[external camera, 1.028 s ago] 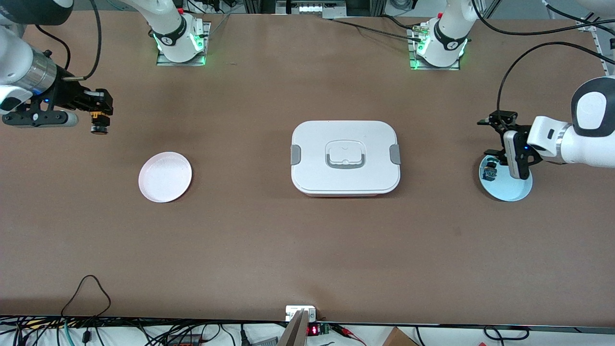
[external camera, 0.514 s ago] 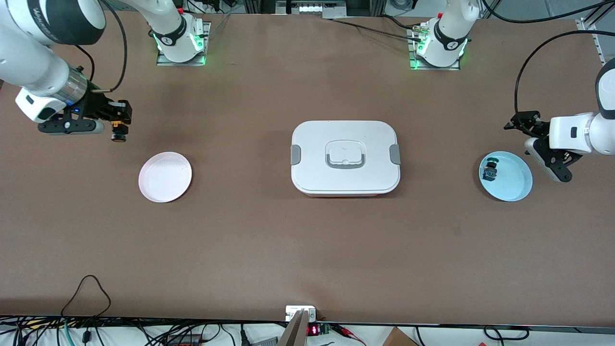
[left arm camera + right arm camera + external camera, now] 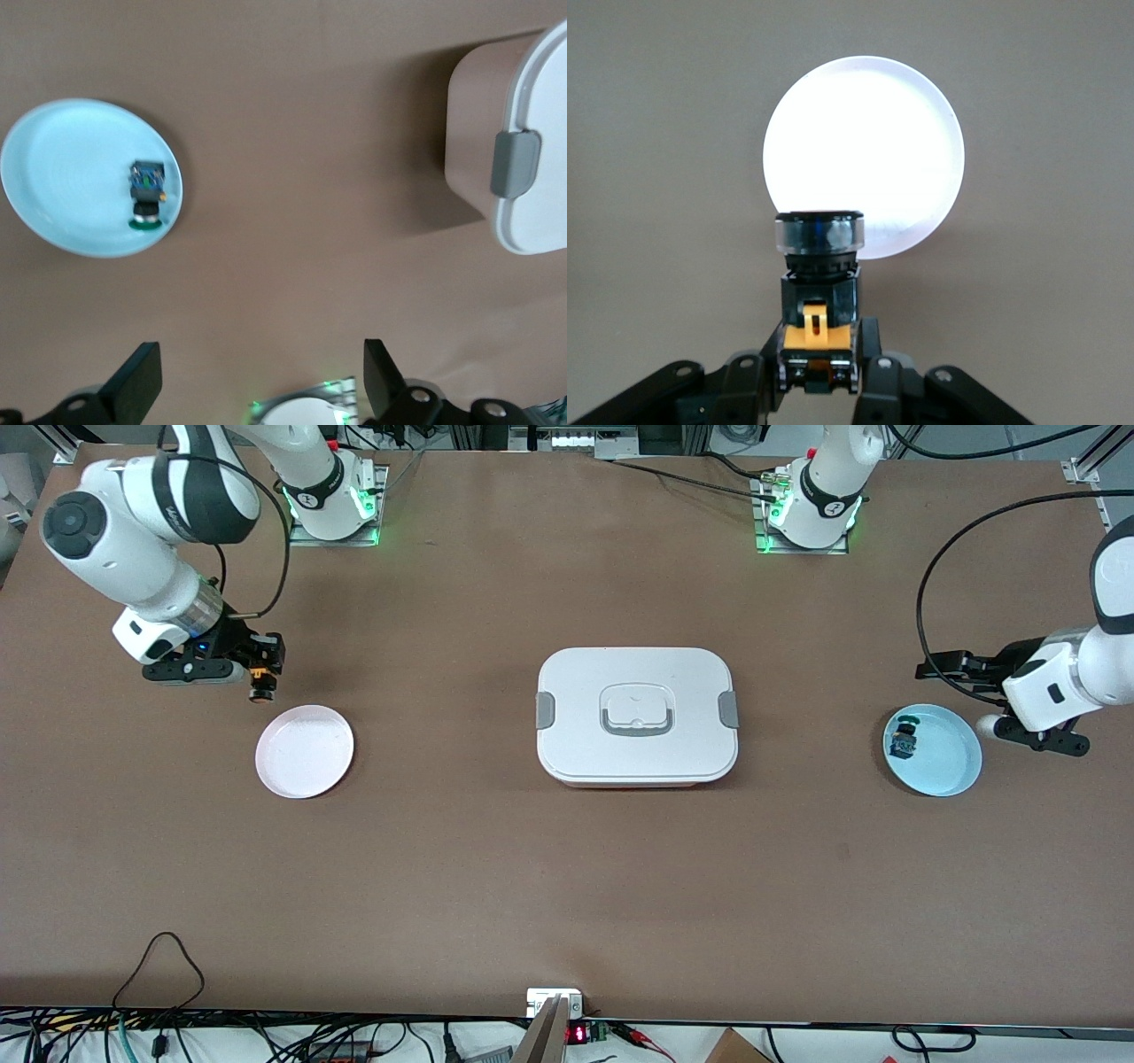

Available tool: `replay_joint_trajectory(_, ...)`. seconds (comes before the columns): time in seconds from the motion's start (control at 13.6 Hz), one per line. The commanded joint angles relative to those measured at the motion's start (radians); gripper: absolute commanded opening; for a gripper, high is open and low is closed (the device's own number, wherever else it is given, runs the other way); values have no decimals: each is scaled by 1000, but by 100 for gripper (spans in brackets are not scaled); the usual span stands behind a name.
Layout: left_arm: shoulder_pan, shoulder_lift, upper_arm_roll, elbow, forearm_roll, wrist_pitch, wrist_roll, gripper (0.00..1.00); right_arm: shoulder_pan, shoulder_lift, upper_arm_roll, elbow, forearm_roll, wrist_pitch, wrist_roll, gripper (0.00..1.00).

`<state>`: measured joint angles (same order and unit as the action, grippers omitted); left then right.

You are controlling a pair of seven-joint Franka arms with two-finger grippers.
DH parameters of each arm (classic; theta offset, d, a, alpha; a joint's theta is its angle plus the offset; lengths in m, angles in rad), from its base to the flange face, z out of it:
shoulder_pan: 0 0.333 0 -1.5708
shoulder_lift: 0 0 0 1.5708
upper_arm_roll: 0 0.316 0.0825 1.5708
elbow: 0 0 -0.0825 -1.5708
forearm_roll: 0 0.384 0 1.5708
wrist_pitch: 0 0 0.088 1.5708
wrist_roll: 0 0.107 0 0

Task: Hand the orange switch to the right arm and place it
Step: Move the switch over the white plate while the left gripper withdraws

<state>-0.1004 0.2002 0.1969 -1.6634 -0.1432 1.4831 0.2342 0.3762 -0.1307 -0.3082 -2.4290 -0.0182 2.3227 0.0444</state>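
Observation:
The orange switch [image 3: 260, 683], black with an orange base, is held in my right gripper [image 3: 263, 666], which is shut on it. It hangs over bare table just off the rim of the pale pink plate [image 3: 304, 751]. In the right wrist view the switch [image 3: 819, 292] sticks out from the fingers [image 3: 873, 354] with the plate [image 3: 864, 133] past its tip. My left gripper [image 3: 961, 667] is open and empty over the table beside the light blue plate [image 3: 948, 766]; its fingers [image 3: 137, 381] show wide apart in the left wrist view.
A small black switch with green-blue parts [image 3: 904, 738] lies on the blue plate [image 3: 62, 177], also seen in the left wrist view [image 3: 146, 188]. A closed white lunch box [image 3: 636, 713] with grey clips stands mid-table, also in the left wrist view [image 3: 532, 150]. Cables run along the table's near edge.
My right gripper has carried the orange switch from the table's end toward the pale pink plate. My left gripper has drawn back off the blue plate.

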Motion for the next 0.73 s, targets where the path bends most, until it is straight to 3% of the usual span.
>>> replay_joint_trajectory(0.0, -22, -19, -22, 7, 30, -37, -79, 100, 0, 75, 4, -45, -16, 156, -24, 0)
replay_joint_trajectory(0.15, -37, -10, -31, 78, 57, -38, -96, 100, 0, 159, 7, -45, -13, 262, -26, 0)
replay_joint_trajectory(0.29, -48, -1, -63, 129, 158, -33, -107, 100, 9, 248, 8, -44, -13, 395, -26, 0)
replay_joint_trajectory(0.66, -42, -30, -106, 103, 129, -5, -292, 100, 10, 345, 12, -19, -6, 468, -29, 0)
